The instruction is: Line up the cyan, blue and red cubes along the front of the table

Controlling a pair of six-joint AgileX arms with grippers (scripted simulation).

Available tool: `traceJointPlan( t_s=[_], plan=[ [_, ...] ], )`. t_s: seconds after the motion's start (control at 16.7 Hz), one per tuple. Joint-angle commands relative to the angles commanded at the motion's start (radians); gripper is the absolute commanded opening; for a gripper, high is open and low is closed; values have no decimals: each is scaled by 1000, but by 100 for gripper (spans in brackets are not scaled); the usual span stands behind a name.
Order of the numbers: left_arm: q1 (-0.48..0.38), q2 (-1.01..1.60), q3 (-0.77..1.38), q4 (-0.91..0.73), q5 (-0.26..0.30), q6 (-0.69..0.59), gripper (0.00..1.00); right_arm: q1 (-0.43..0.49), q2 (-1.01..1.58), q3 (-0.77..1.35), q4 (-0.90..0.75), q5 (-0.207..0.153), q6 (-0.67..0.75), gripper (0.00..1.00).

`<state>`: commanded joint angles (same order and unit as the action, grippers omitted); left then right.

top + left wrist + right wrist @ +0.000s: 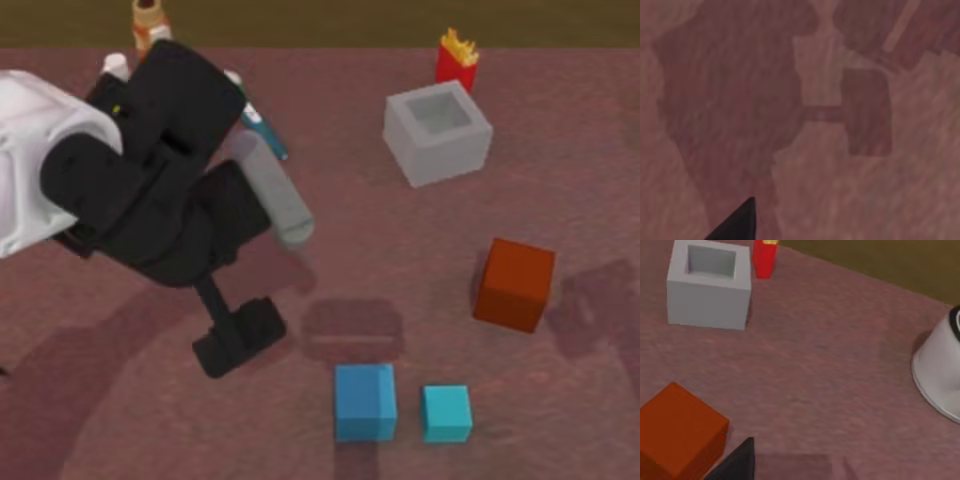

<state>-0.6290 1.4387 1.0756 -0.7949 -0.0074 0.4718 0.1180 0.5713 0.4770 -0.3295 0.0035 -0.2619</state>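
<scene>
The blue cube (365, 402) and the smaller cyan cube (446, 413) sit side by side near the front edge of the table (120, 420), a narrow gap between them. The larger red cube (515, 284) rests farther back and to the right, turned slightly askew. My left gripper (240, 338) hangs open and empty over bare table, left of and a little behind the blue cube. Its wrist view holds only cloth, shadows and one dark fingertip (742, 220). My right arm is outside the top view. One fingertip (740, 462) of its open gripper shows beside the red cube (680, 432).
A grey hollow box (437, 132) stands at the back right, with a red fries carton (456, 62) behind it. A bottle (148, 20) and a blue-and-white pen-like item (262, 130) lie around my left arm. A white rounded body (940, 375) sits at the right wrist view's edge.
</scene>
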Motion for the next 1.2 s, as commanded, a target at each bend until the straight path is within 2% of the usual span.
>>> traceJointPlan(
  t_s=[0.42, 0.66, 0.96, 1.2],
  plan=[
    [340, -743, -584, 364, -10, -228, 100, 125, 753, 518, -393, -2, -298, 100],
    [494, -1089, -847, 556, -7, -338, 100, 189, 1096, 785, -585, -4, -450, 100],
    [618, -1359, -1035, 742, 3, -442, 100, 243, 1384, 1021, -736, -3, -578, 100],
    [649, -1439, -1076, 795, 7, -472, 100, 257, 1458, 1085, -775, -2, -613, 100]
  ],
)
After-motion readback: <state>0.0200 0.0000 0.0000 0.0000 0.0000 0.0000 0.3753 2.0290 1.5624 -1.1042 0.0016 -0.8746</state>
